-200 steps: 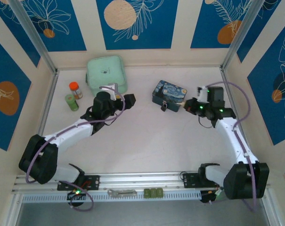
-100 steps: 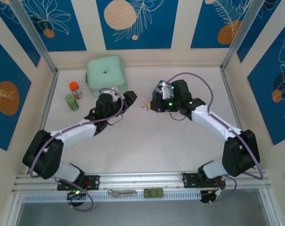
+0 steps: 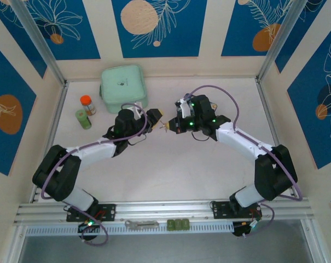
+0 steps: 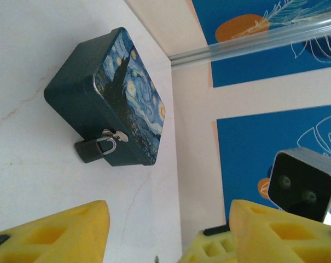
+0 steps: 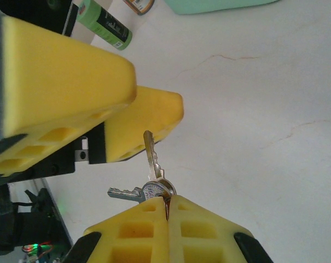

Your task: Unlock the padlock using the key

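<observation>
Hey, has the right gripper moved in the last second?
Yes. The right gripper, holding the key, has swung left, ending much closer to the mint-green box.

I was working in a robotics lab cell: a white table (image 3: 170, 170) boxed in by cream walls with blue leaf-print panels (image 3: 179, 33), aluminium frame posts (image 3: 36, 41) at the corners, and a slotted mounting rail (image 3: 170, 207) along the near edge.
</observation>
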You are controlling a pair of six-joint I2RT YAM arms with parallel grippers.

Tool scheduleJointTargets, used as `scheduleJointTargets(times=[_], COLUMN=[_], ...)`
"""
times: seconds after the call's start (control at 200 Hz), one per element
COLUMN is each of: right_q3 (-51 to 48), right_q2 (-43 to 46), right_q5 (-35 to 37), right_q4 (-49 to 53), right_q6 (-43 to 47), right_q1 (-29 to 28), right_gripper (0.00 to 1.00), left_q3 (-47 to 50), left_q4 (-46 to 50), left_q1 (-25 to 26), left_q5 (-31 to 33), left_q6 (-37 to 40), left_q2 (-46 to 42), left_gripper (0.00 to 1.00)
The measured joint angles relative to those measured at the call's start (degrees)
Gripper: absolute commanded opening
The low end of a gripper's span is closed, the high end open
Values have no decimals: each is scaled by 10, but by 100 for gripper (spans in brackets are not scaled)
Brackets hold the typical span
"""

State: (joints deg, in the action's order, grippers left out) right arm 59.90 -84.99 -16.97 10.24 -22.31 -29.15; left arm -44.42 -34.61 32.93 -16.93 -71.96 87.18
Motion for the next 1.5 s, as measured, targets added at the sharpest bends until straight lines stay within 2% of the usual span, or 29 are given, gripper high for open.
scheduleJointTargets(times=[0.18, 0.51, 0.78, 1.055, 1.1, 1.275, 1.385, 1.4, 1.42, 1.45, 1.485, 1.5], right_q3=[0, -27, -27, -27, -27, -27, -30, -30, -30, -30, -30, -30], right_q2=[-1, 7, 12, 16, 16, 16, 16, 16, 16, 16, 16, 16], right_q5=[63, 169, 209, 211, 211, 211, 211, 211, 211, 210, 208, 206], right_q4=[-2, -31, -32, -36, -37, -39, -43, -44, -45, -45, -44, -44], right_q6=[-19, -185, -238, -257, -258, -262, -262, -262, -262, -262, -260, -257], right_q1=[-2, -35, -41, -41, -41, -41, -41, -41, -41, -40, -40, -38], right_gripper=[0, 0, 0, 0, 0, 0, 0, 4, 14, 34, 65, 75], left_q3=[4, 11, 11, 1, -2, -14, -18, -18, -18, -18, -18, -19], left_q4=[-9, -29, -31, -31, -31, -31, -29, -29, -29, -29, -29, -29], left_q1=[1, 12, 17, 19, 19, 21, 21, 21, 21, 21, 21, 21], left_q5=[-5, -5, -7, -11, -11, -17, -19, -19, -19, -19, -20, -22], left_q6=[-1, 10, 20, 34, 35, 47, 52, 50, 51, 52, 57, 63], left_q2=[0, 10, 23, 37, 41, 52, 53, 53, 53, 53, 53, 53], left_gripper=[57, 54, 49, 43, 38, 0, 0, 0, 0, 0, 0, 0])
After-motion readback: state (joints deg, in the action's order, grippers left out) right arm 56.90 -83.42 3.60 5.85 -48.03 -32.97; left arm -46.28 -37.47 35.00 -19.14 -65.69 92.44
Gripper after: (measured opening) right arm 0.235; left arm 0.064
